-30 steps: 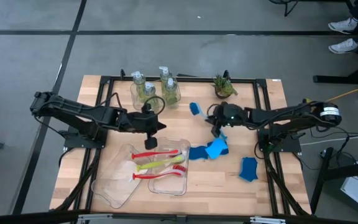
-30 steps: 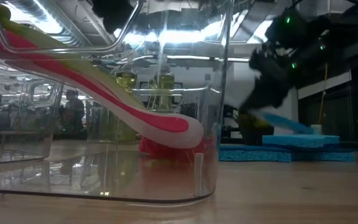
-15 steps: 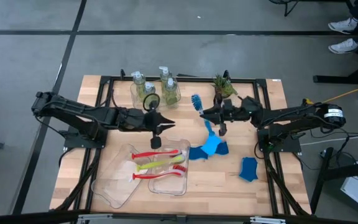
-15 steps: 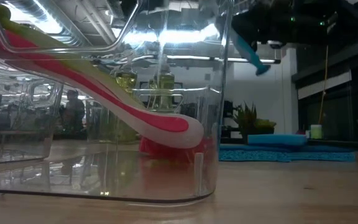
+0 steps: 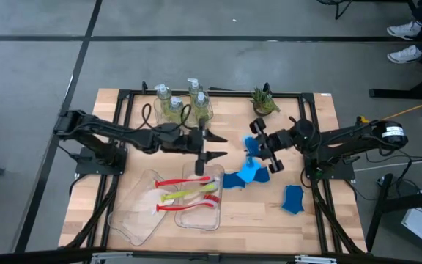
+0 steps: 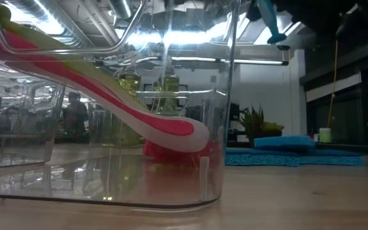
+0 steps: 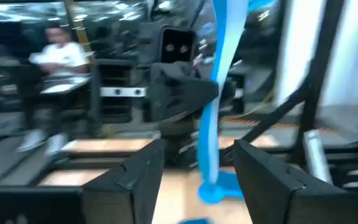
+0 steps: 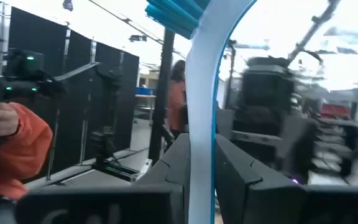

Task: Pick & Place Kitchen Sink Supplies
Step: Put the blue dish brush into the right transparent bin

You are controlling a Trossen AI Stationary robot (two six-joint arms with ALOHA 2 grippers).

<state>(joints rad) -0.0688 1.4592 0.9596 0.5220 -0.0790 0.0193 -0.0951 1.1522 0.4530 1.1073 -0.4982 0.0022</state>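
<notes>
A: High view: right gripper (image 5: 264,152) is clamped on the blue brush (image 5: 250,144), held above the table (image 5: 313,213) over the blue sponge pieces (image 5: 245,176). Left gripper (image 5: 218,145) faces it, fingers spread, holding nothing.

B: Looks like a handover. Judgement: bring the handle squarely between the left fingers before the right lets go.

A: Obstacles: clear tray (image 5: 189,194) with red brushes (image 5: 185,181) and a yellow-green brush (image 5: 187,193) lies just below; pump bottles (image 5: 182,105) behind.
</notes>
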